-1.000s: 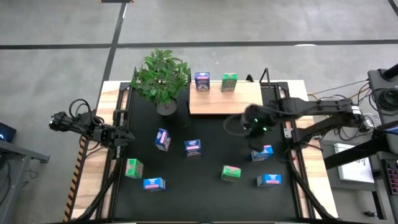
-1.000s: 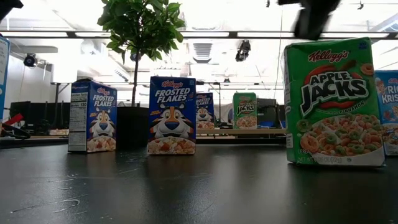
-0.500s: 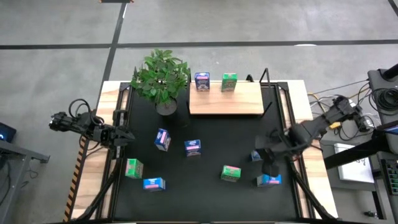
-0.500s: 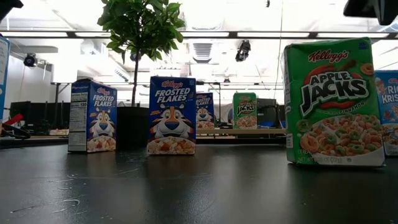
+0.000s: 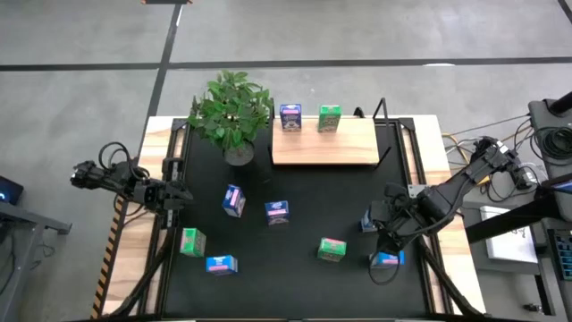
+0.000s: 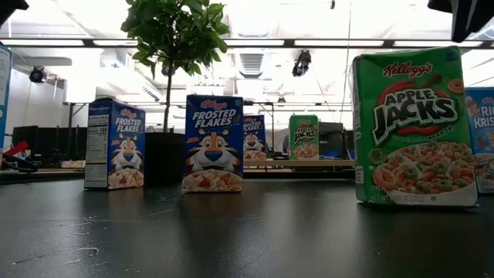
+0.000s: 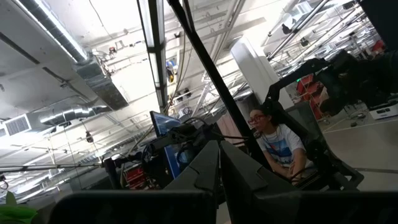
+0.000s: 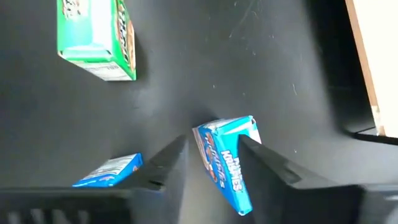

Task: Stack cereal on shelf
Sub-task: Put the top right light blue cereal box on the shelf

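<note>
While the left claw [image 5: 181, 195] rests shut at the black surface [image 5: 295, 188] edge, the right claw [image 5: 386, 243] hovers above a light blue cardboard cereal box [image 5: 387, 259]. In its wrist view, parted fingers [image 8: 163, 163] straddle that box [image 8: 226, 158] without gripping; the light wooden shelf board [image 8: 378, 56] lies well apart.

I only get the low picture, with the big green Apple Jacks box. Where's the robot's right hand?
Observer: The right gripper is low over a light blue box on the right side of the black mat.
Operator: Is it squeezing the box?
Observer: Not yet. Its fingers stand open, one on each side of the box.
Operator: And the other hand?
Observer: The left gripper waits shut at the mat's left edge, holding nothing.
</note>
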`<state>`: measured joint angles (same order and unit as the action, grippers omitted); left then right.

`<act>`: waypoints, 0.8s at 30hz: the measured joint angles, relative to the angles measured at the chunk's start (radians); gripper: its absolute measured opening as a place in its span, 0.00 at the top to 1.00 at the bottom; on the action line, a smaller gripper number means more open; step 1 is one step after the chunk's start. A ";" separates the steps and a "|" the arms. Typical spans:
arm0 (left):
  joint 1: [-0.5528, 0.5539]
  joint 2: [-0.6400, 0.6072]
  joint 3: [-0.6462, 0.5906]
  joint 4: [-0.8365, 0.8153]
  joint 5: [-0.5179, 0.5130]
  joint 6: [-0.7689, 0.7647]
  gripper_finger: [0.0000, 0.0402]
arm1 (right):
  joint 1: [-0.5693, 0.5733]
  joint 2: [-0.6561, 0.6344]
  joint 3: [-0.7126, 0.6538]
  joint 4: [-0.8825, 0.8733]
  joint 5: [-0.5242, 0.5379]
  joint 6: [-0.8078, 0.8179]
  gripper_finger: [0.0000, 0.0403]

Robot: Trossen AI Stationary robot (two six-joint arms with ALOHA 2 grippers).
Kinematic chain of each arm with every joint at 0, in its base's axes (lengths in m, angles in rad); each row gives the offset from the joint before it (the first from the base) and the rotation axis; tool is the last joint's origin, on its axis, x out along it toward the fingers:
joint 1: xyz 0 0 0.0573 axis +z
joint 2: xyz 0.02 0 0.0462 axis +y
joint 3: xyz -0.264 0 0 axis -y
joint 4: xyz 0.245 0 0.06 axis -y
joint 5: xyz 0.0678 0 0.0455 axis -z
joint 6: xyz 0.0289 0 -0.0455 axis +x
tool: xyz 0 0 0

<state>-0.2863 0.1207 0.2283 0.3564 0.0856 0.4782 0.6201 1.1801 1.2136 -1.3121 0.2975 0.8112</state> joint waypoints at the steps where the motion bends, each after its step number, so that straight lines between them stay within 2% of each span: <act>1: 0.000 0.000 0.000 0.000 0.000 0.000 1.00 | 0.000 0.000 -0.008 0.000 0.000 0.000 0.60; 5: 0.000 0.000 0.000 0.000 0.000 0.000 1.00 | -0.001 0.000 -0.056 0.000 0.001 0.000 0.47; 10: 0.000 0.000 0.000 -0.001 0.000 0.002 1.00 | -0.001 0.000 -0.139 -0.001 -0.017 0.001 0.39; 18: 0.000 0.000 0.000 -0.001 0.000 0.007 1.00 | -0.026 0.000 -0.219 0.000 -0.016 0.001 0.35; 24: 0.000 0.000 0.000 -0.001 0.000 0.008 1.00 | -0.036 0.000 -0.227 0.009 -0.017 -0.010 0.38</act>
<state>-0.2867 0.1207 0.2283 0.3557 0.0854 0.4858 0.5838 1.1801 0.9862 -1.3030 0.2802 0.8009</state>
